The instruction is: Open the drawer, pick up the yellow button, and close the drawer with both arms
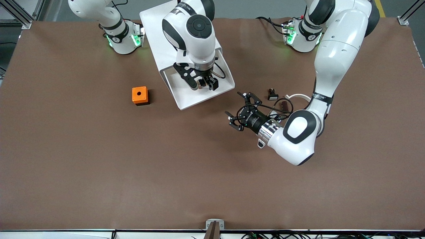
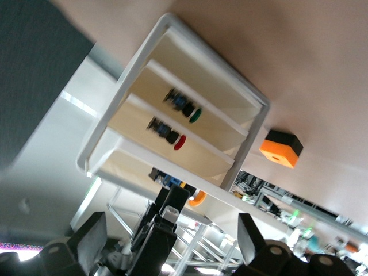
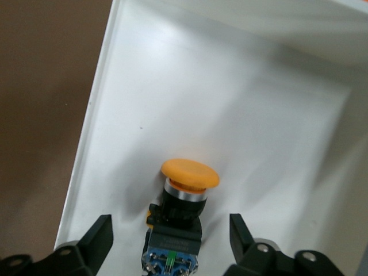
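Note:
The drawer (image 1: 186, 99) is pulled out of the white cabinet (image 1: 156, 20) toward the front camera. The button (image 3: 184, 195), with an orange-yellow cap, black body and blue-green rear end, lies in the drawer (image 3: 253, 115). My right gripper (image 1: 206, 83) is down in the drawer, open, with its fingers either side of the button's body (image 3: 171, 230), not touching it. My left gripper (image 1: 236, 111) is open and empty, high over the table beside the drawer's front corner and facing the cabinet. In the left wrist view (image 2: 171, 227) it is open, and the orange cap (image 2: 197, 198) shows in the drawer.
An orange box with a round hole (image 1: 140, 95) stands on the table toward the right arm's end of the drawer. A small black-and-white part (image 1: 272, 95) and a white ring (image 1: 298, 97) lie near the left arm. Other drawers hold a green-capped button (image 2: 185, 108) and a red-capped one (image 2: 168, 133).

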{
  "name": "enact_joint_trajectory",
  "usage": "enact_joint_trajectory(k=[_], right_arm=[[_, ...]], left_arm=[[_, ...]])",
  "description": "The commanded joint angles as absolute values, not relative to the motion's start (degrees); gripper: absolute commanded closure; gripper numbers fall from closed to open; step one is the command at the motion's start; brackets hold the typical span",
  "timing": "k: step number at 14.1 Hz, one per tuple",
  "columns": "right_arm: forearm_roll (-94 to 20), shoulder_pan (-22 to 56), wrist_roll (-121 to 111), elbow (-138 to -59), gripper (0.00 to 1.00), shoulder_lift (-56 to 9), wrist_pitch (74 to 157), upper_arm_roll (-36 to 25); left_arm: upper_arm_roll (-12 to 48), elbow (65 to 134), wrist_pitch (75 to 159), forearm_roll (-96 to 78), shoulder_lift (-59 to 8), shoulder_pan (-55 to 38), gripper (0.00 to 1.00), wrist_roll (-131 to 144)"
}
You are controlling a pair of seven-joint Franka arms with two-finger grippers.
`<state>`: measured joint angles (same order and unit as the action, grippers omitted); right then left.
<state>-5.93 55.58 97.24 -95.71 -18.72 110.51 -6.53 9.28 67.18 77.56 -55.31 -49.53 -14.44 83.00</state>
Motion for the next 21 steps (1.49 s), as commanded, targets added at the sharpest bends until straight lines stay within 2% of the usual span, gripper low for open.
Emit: enact_joint_trajectory(k=[1,4,6,7,8,10,11,13,17,21], right_arm=[[-6.77,56.77,98.09,-95.89,0.22,-18.81,111.01,-7.21],[-6.77,57.48,98.09,-95.89,0.27,-19.42,111.01,-7.21],[-6.77,57.66,98.09,-95.89,0.35,-19.51,110.92,-7.21],[-6.77,57.57,98.0,-95.89,0.46,-19.42,110.92,-7.21],[-6.77,57.66,98.0,-95.71,0.64,-19.42,110.92,-7.21],[-6.85,57.48,97.74,-95.19,0.94,-19.42,110.74,-7.21],[-6.86,57.05,97.47,-94.84,0.98,-19.34,110.57,-7.21],[-7.03,55.21,97.12,-92.3,1.0,-19.34,109.35,-7.29],[-9.92,47.31,83.54,-84.48,1.0,-19.07,98.37,-7.47],[-9.41,37.47,63.34,-85.07,1.0,-18.28,92.82,-7.73]], left_arm=[[8.35,66.36,79.01,-49.6,-45.81,-15.21,0.0,73.95],[8.35,66.45,83.3,-42.83,-42.55,-16.52,0.0,69.7],[8.7,66.62,88.31,-36.86,-40.26,-18.27,0.0,69.35],[8.88,66.71,89.46,-35.26,-39.91,-18.46,0.0,68.56],[9.05,66.71,89.91,-33.94,-39.9,-18.54,0.0,66.73],[8.97,66.8,92.18,-30.52,-38.94,-19.68,0.0,63.91],[9.05,66.88,93.24,-28.06,-38.76,-20.21,0.0,63.2],[9.05,67.58,97.8,-21.75,-38.32,-22.14,0.0,63.19],[10.02,68.47,103.35,-12.23,-37.88,-25.66,0.0,63.19],[10.02,68.73,104.33,-7.05,-37.88,-29.96,0.0,63.28]])
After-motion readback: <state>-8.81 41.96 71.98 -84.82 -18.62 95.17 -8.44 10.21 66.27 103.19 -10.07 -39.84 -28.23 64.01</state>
